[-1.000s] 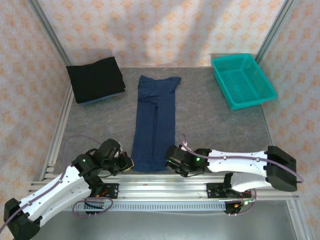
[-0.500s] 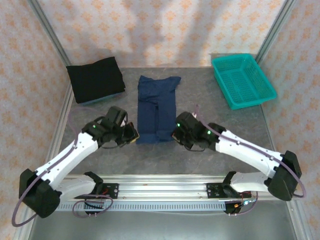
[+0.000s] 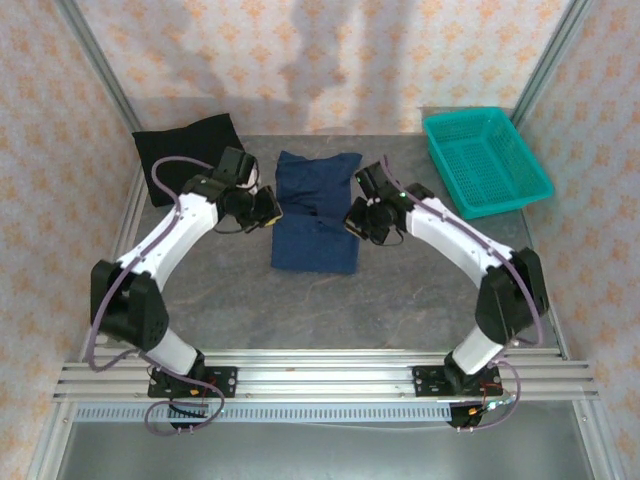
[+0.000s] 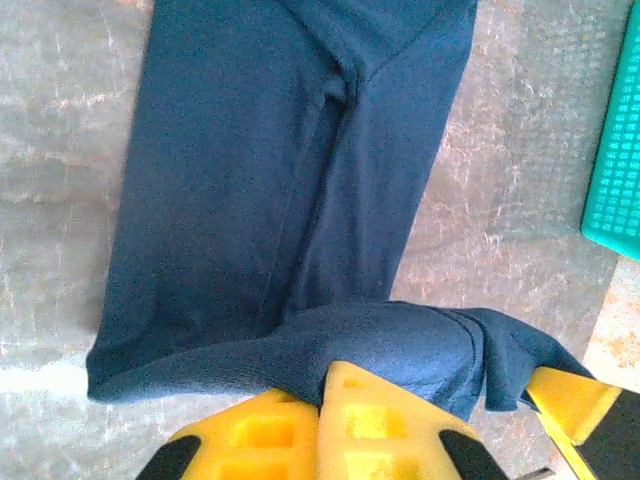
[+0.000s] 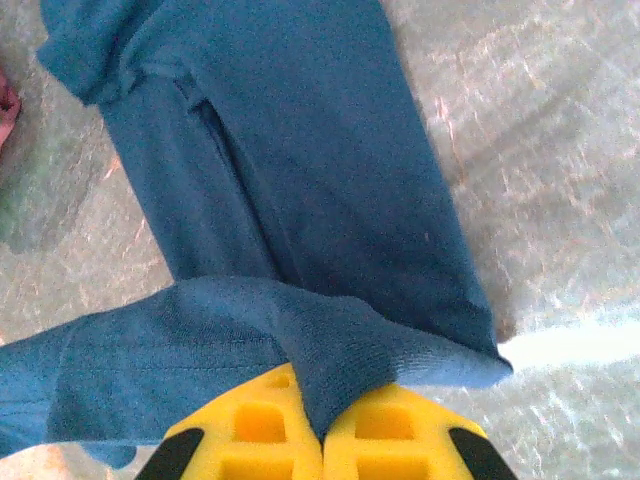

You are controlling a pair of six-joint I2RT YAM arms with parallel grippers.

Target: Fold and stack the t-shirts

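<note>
Far forward, arms (image 3: 180, 232) astride navy trousers (image 3: 315, 245)

Floral peach walls (image 3: 200, 60) enclose a grey table (image 3: 420, 290).

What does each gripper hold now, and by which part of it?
The navy trousers: the left gripper pinches the left corner of their folded-over end, the right gripper the right corner.
</note>
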